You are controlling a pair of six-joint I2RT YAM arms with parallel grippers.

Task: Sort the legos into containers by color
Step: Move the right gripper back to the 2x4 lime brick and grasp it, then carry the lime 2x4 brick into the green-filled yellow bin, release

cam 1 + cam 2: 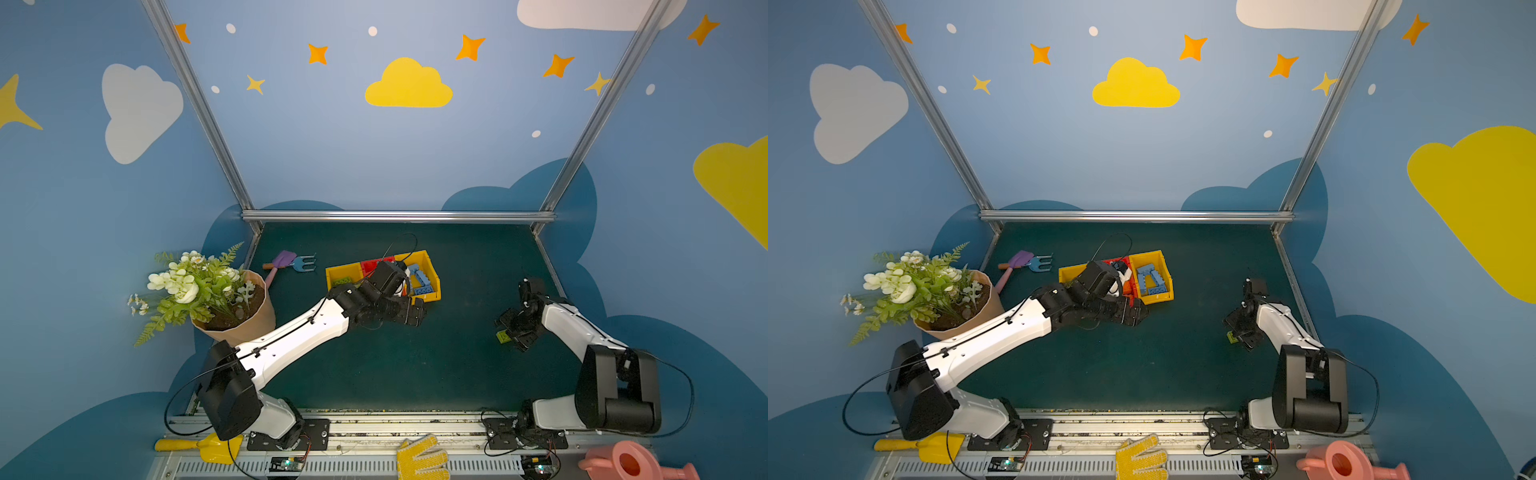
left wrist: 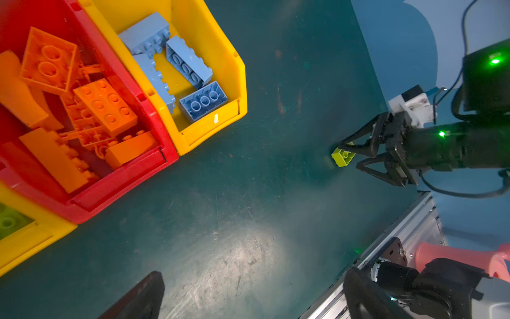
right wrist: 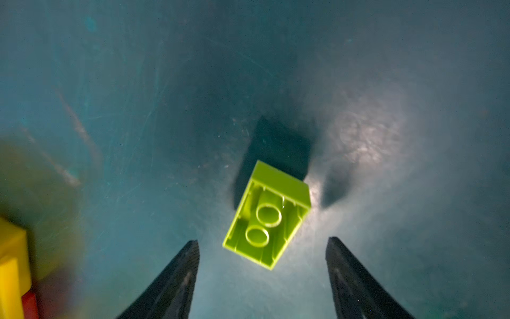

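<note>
We hold our right hand (image 3: 262,240) open around the green brick (image 3: 266,214) on the right, ready to grab it. Our left hand (image 1: 413,313) hangs open by the bins (image 1: 432,282).

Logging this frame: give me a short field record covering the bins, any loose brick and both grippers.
loose brick: one lime green plastic brick on the dark green table, hollow underside showing
right gripper: open, fingers on either side of that brick, no contact visible
left gripper: open, nothing held, near the bins
red plastic bin: orange bricks
yellow plastic bin beside it: light blue bricks
other yellow bin: a green brick, mostly out of frame
</note>
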